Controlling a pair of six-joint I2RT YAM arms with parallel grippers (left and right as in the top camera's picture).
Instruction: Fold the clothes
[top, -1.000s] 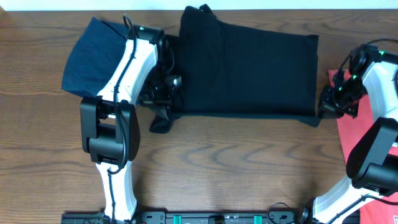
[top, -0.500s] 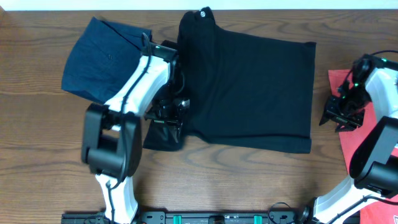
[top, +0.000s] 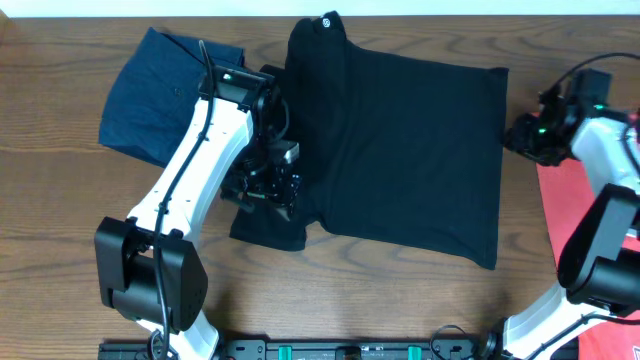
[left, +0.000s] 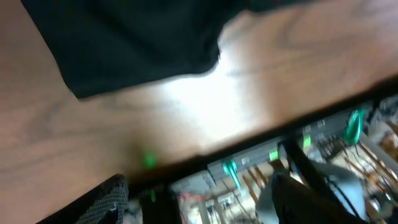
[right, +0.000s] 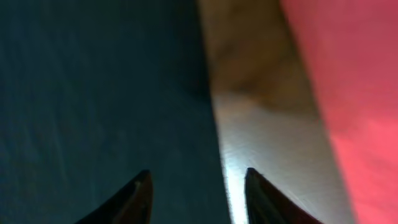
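Note:
The black T-shirt (top: 400, 140) lies spread flat in the middle of the table, collar to the back left and one sleeve (top: 268, 230) sticking out at the front left. My left gripper (top: 265, 200) hovers over that sleeve, open and holding nothing. In the left wrist view its fingers (left: 106, 199) stand wide apart, with the black cloth (left: 124, 43) beyond them. My right gripper (top: 522, 135) is at the shirt's right edge, open. In the right wrist view the black cloth's edge (right: 93, 81) runs below and between its empty fingertips (right: 140, 193).
A navy-blue garment (top: 160, 85) lies at the back left beside my left arm. A coral-red T-shirt (top: 575, 205) lies at the right edge, seen as red cloth (right: 348, 81) in the right wrist view. A strip of bare table (right: 261, 124) separates it from the black shirt.
Both grippers have opened and let go of the black shirt, which has dropped flat and now reaches nearer the front. The right gripper has moved back along the shirt's right edge.

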